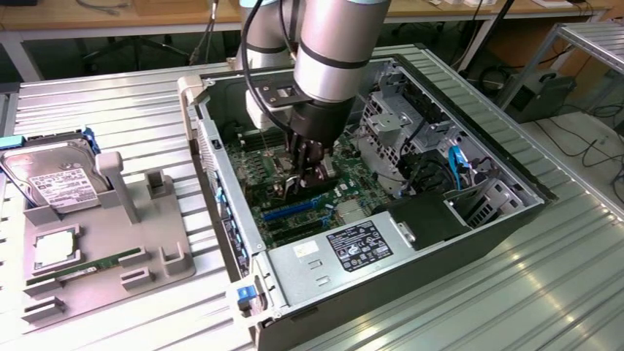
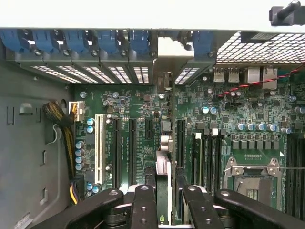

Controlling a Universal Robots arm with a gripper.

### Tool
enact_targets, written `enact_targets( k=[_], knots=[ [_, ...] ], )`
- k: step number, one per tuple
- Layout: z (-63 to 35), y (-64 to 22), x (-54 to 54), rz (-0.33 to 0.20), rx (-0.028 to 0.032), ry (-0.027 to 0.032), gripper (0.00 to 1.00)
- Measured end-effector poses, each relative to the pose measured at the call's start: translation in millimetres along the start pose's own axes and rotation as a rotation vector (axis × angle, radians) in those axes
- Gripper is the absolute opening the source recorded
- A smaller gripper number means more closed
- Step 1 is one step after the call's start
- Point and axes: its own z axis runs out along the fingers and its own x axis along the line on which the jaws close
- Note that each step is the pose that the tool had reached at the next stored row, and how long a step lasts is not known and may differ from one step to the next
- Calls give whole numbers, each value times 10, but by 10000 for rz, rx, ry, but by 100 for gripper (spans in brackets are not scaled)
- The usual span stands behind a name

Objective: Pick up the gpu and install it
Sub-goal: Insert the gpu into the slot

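My gripper (image 1: 310, 178) reaches down into the open computer case (image 1: 507, 219), just above the green motherboard (image 1: 341, 201). It is shut on the gpu (image 1: 291, 193), a thin dark card held upright on its edge among the expansion slots. In the wrist view the gpu (image 2: 163, 174) appears edge-on between my black fingers (image 2: 143, 205), with its metal bracket end pointing at the case's rear slot openings. My gripper (image 2: 167, 212) sits over the black slots (image 2: 180, 143) beside the white slot (image 2: 99, 148). Whether the card's edge touches a slot cannot be told.
A grey parts holder (image 1: 166, 256) at the exterior view's left carries a hard drive (image 1: 54, 179), a processor (image 1: 57, 248) and a green RAM stick (image 1: 83, 269). Inside the case are the power supply (image 1: 361, 245), drive cage (image 1: 390, 128) and cables. Blue latches (image 2: 81, 40) line the rear; the CPU socket (image 2: 252, 176) lies nearby.
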Motion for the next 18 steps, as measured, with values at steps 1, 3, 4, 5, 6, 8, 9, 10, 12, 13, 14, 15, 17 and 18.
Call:
enact_targets(
  k=[1, 3, 4, 5, 6, 8, 9, 10, 12, 13, 14, 15, 17, 18],
  knots=[
    [6, 1, 0, 1, 1, 0, 26],
    [18, 7, -1, 3, 7, 0, 26],
    [29, 11, -1, 3, 9, 0, 26],
    [51, 20, -1, 2, 12, -1, 26],
    [113, 29, -1, 227, 15, -2, 26],
    [166, 27, 13, 280, 18, 52, 26],
    [209, 24, 14, 279, 18, 52, 26],
    [223, 24, 13, 277, 18, -50, 26],
    [238, 48, 32, 277, 18, -56, 26],
    [183, 25, 25, 295, 13, -60, 26],
    [170, 22, 25, 334, 13, -62, 26],
    [210, 47, 25, 350, 12, -75, 26],
    [230, 77, 24, 349, 12, -85, 26],
    [236, 77, 24, 349, 13, -86, 26]
  ],
)
